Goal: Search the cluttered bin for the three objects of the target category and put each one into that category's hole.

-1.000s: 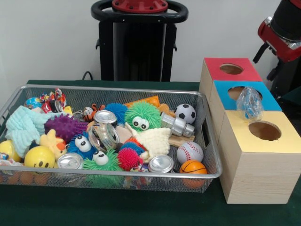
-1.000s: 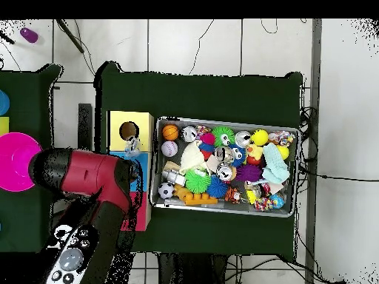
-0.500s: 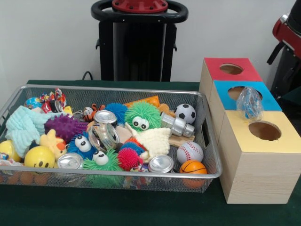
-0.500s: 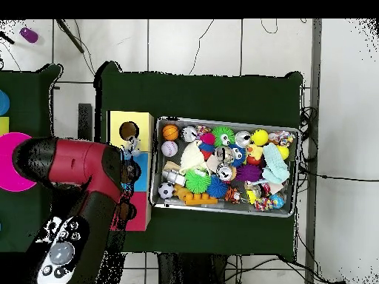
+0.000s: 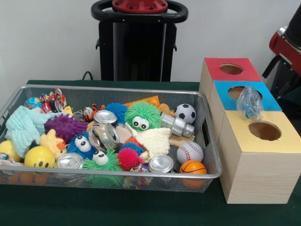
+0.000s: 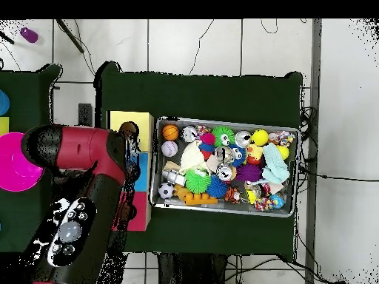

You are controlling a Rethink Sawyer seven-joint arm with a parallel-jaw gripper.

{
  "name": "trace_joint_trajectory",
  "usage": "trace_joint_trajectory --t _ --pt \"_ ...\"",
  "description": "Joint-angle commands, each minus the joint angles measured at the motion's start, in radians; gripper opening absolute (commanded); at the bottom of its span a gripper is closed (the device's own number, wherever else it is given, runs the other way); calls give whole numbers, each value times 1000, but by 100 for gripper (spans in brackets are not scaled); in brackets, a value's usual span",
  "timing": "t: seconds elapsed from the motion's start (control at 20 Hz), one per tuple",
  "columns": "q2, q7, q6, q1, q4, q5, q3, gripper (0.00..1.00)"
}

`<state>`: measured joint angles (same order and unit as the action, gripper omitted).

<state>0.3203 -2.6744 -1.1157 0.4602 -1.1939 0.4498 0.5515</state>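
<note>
The wire-mesh bin is full of toys; it also shows in the overhead view. One clear wrinkly bottle with a blue label lies on the blue box top, at the edge of the round hole, which it partly covers. I see no other clear bottle among the toys. Only a red and black part of my arm shows at the right edge. In the overhead view the arm covers the bottle, the gripper and part of the boxes.
The red-topped box and the yellow-topped box flank the blue one. Silver cans, a grey metal flask, balls and fuzzy toys fill the bin. A pink plate lies beside the arm.
The arm has shifted at the right edge of the front view and swung toward the yellow box in the overhead view. The bottle has stayed on the blue top.
</note>
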Motion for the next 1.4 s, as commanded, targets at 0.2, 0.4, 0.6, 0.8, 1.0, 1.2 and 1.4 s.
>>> trace_joint_trajectory --t 0.2,0.4,0.6,0.8,1.0,1.2,1.4 --pt "-79 -45 30 -83 43 -79 -88 100" --pt "-78 -26 30 -94 45 -94 -106 100" --pt "-74 -27 22 -94 45 -104 -112 100" --pt "-65 -23 39 -93 24 -106 -119 100" --pt "-51 -22 56 -89 -5 -106 -123 100" --pt "-42 -18 65 -88 -20 -105 -126 100" --pt "-39 -17 66 -87 -29 -103 -129 100"
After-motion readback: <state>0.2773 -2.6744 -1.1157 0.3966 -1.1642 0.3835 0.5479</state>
